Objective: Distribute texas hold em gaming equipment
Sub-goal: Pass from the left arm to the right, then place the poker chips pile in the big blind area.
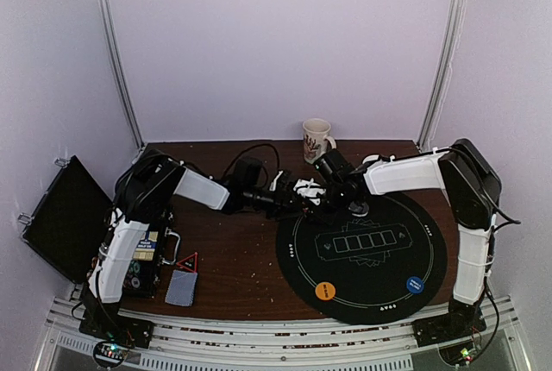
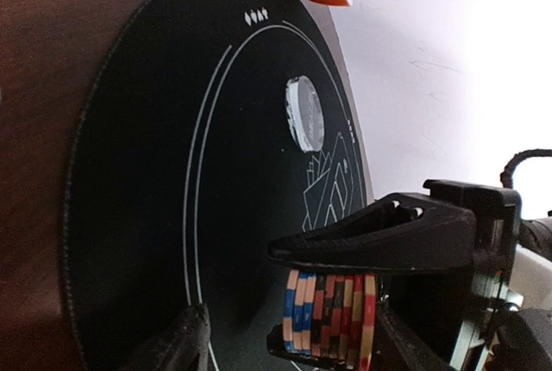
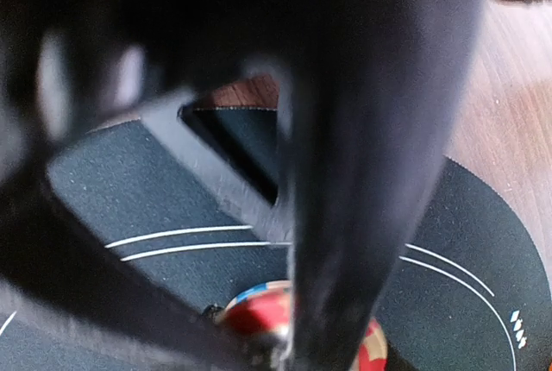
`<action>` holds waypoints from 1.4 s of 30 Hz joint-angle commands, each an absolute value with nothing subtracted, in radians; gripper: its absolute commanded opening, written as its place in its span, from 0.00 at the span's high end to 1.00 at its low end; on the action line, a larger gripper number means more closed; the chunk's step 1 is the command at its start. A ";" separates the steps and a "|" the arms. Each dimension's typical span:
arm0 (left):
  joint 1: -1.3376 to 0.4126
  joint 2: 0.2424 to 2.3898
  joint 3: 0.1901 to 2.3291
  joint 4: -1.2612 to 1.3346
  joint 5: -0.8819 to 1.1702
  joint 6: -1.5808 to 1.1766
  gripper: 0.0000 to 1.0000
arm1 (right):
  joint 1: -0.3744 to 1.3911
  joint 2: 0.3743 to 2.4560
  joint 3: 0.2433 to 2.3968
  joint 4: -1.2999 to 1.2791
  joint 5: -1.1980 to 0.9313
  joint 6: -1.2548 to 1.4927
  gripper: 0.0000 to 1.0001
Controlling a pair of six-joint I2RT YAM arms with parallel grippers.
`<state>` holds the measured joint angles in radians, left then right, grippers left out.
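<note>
**A:** What lies nearest us?

**B:** Near the near-left corner of the tabletop sits a grey-blue deck of playing cards (image 1: 181, 287), with a small red triangle (image 1: 187, 260) just behind it. On the right half is a round black mat (image 1: 293, 272). An orange button (image 1: 324, 290) and a blue button (image 1: 415, 285) lie on its near side, well apart.

**A:** And the arms?

**B:** They meet at the mat's far-left rim, about midway along the tabletop. The right gripper (image 2: 285, 306) has its jaws closed on a stack of poker chips (image 2: 332, 315), pinching the rims. The left gripper (image 1: 297, 190) has its jaws spread wide, one on either side of that stack without touching it. I cannot tell whether the bottom chip rests on the mat.

**A:** How should this step go?

**B:** My guess is the stack is being set down or passed across. Either way, the squeeze should stay even so that no chip slides out sideways. The stack should meet the mat flat before the right jaws let go, and they should part slowly. If the left takes over, it should close squarely first.

**A:** Anything farther back?

**B:** A clear-grey button (image 2: 304, 114) lies on the mat beyond the stack. A white mug (image 1: 316, 140) stands at the far edge.
</note>
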<state>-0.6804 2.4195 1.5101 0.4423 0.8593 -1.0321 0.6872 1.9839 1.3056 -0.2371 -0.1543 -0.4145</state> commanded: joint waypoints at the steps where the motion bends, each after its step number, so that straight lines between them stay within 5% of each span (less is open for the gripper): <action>1: -0.620 2.417 1.472 0.438 0.766 -1.012 0.35 | 0.687 1.973 1.332 -0.274 -0.157 -0.408 1.00; 15: -0.602 2.373 1.461 0.358 0.741 -0.933 0.34 | 0.686 1.970 1.353 -0.299 -0.173 -0.411 1.00; 25: -0.598 2.306 1.686 -0.204 0.356 -0.490 0.34 | 0.706 1.805 1.282 -0.364 -0.174 -0.320 1.00; 42: -0.518 2.113 1.515 -0.291 0.242 -0.432 0.33 | 1.059 1.706 1.065 -0.251 -0.077 -0.184 1.00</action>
<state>-0.5186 2.1788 1.5379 -0.2703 0.2905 -0.4805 1.0054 1.6764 1.0718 -0.3122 -0.1181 -0.2203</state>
